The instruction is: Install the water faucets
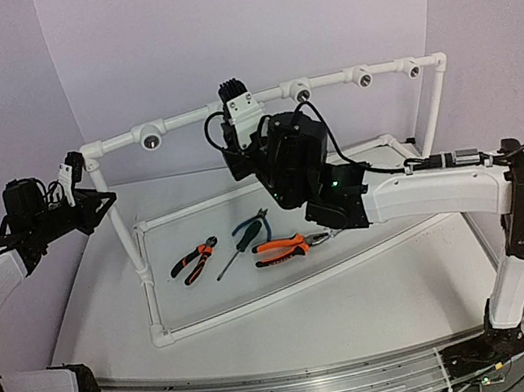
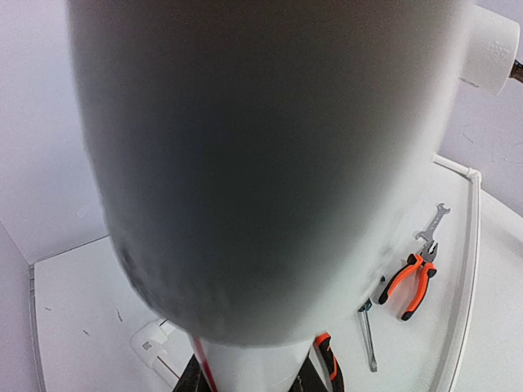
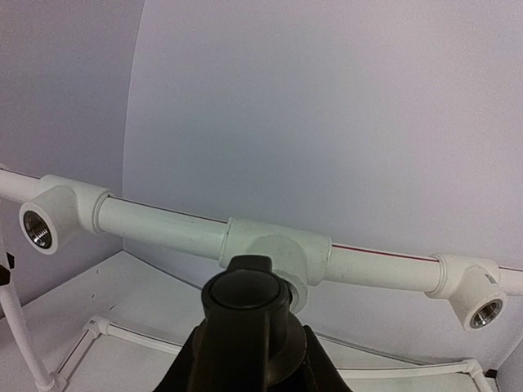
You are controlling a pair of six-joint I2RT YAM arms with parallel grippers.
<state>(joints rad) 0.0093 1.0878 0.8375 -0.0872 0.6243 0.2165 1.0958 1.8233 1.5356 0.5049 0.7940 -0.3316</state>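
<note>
**Faucet seating at the rail.** The right end effector (image 3: pixel 249 363) was clenched on the black faucet (image 3: pixel 248 310), which was pressed against the second tee fitting (image 3: pixel 282 249) from the left on the white pipe rail (image 3: pixel 159 224). The left end effector (image 1: pixel 98 199) grasped the frame's upright (image 1: pixel 132 244) at 9 o'clock of the faucet, apparently steadying it.

Likely faults:
- A tilted faucet would cross-thread.
- A twist might spin the faucet in the fingers or flex the rail.

An empty socket (image 3: pixel 38 229) stood at 9 o'clock and another (image 3: pixel 488 313) at 3 o'clock. Pliers (image 1: pixel 285 247) lay on the table (image 1: pixel 99 306) at 6 o'clock, well apart.
</note>
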